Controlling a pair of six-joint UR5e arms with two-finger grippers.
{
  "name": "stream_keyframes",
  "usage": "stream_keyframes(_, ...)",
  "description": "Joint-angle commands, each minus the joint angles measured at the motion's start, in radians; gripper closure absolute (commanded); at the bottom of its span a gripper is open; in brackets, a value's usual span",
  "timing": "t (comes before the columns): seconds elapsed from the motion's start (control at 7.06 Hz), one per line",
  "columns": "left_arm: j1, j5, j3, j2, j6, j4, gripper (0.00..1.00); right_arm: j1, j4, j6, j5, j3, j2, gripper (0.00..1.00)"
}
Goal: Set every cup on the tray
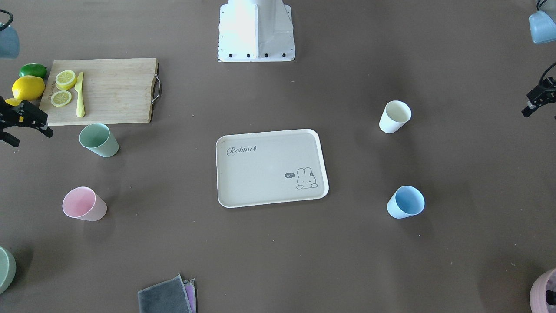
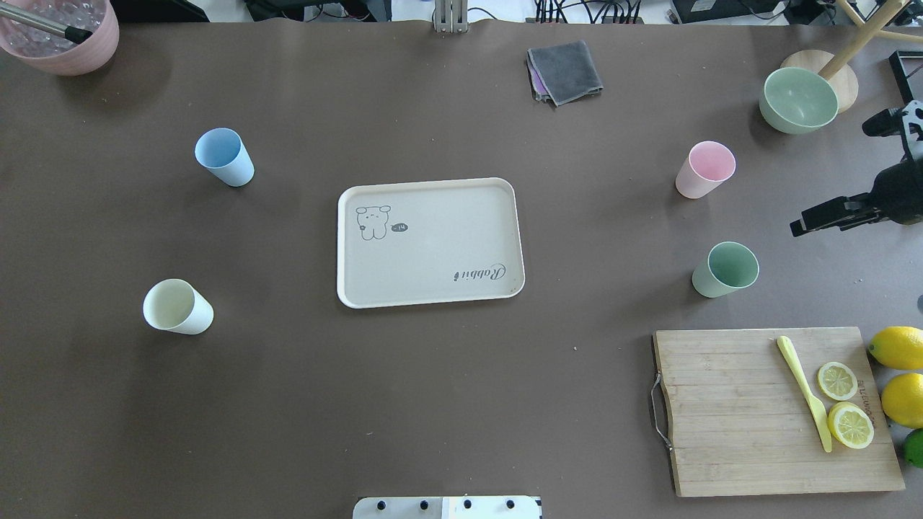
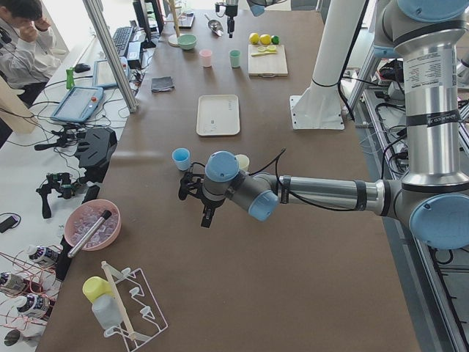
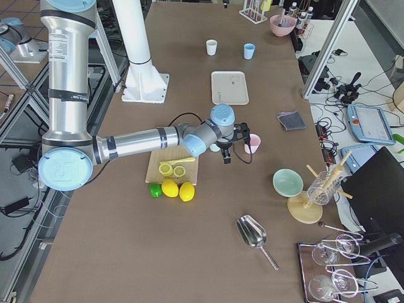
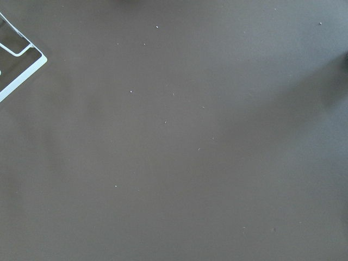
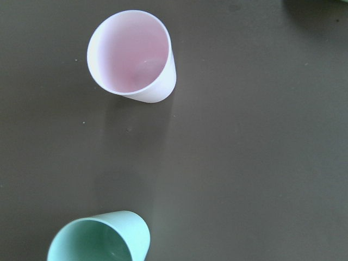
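- The right gripper [image 1: 30, 132] hung over the right end of the brown table [image 2: 461, 404]. Its black jaws looked apart and held nothing.
- Nearest it stood the mint green plastic tumbler [image 2: 725, 270], upright and near the wooden cutting board [image 2: 750, 418]. The pale pink plastic tumbler [image 2: 705, 169] stood a little farther off.
- The flat beige rectangular tray [image 2: 433, 249] with its raised cream rim lay bare at the table's middle, well apart from both cups.
- Beyond it, on the left arm's side, the cream-white tumbler [image 2: 177, 307] and the light blue tumbler [image 2: 224, 157] stood upright on the table.
- By my reading no cup was placed yet, and the first pick was the step in hand.
- To do it well, the gripper should centre over the mint cup and close gently, since a light tapered cup could slip or tip.
- It should then lift straight and set the cup upright near a tray corner, leaving room for three more.
- The left gripper [image 1: 537, 101] was cut off at the front-facing view's edge and absent from the overhead view, but the left view showed its jaws stood open.
- The left wrist view showed only table and a pale-edged corner I could not identify.
- The right wrist view cropped the mint tumbler and showed no fingers.
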Motion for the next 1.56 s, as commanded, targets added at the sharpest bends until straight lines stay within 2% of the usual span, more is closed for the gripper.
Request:
stream_keyframes(0.0, 0.026, 0.005, 0.001, -0.03, -0.068, -0.001, 0.03, -0.122, 0.0, 0.155, -0.068, -0.002, 0.046, 0.1)
stream_keyframes(0.57, 0.028, 0.005, 0.001, -0.031, -0.077, -0.001, 0.03, -0.152, 0.002, 0.148, -0.082, -0.046, 0.037, 0.19)
stream_keyframes(0.71, 0.057, 0.005, -0.001, -0.046, -0.152, -0.001, 0.03, -0.152, 0.002, 0.151, -0.082, -0.045, 0.034, 0.41)
stream_keyframes(0.85, 0.118, 0.005, -0.03, -0.051, -0.268, -0.004, 0.03, -0.152, 0.002, 0.157, -0.073, -0.043, 0.032, 0.84)
stream_keyframes(0.99, 0.188, 0.043, -0.083, -0.05, -0.371, -0.004, 0.03, -0.158, 0.002, 0.157, -0.07, -0.042, 0.032, 1.0)
stream_keyframes(1.13, 0.291, 0.14, -0.144, -0.036, -0.455, -0.004, 0.03, -0.164, 0.002, 0.162, -0.064, -0.039, 0.035, 1.0)
stream_keyframes(1.27, 0.371, 0.191, -0.175, -0.025, -0.509, -0.004, 0.03, -0.173, 0.0, 0.177, -0.048, -0.027, 0.049, 1.0)
stream_keyframes(1.42, 0.426, 0.196, -0.186, -0.031, -0.574, -0.004, 0.05, -0.173, -0.01, 0.18, -0.041, -0.02, 0.091, 1.0)
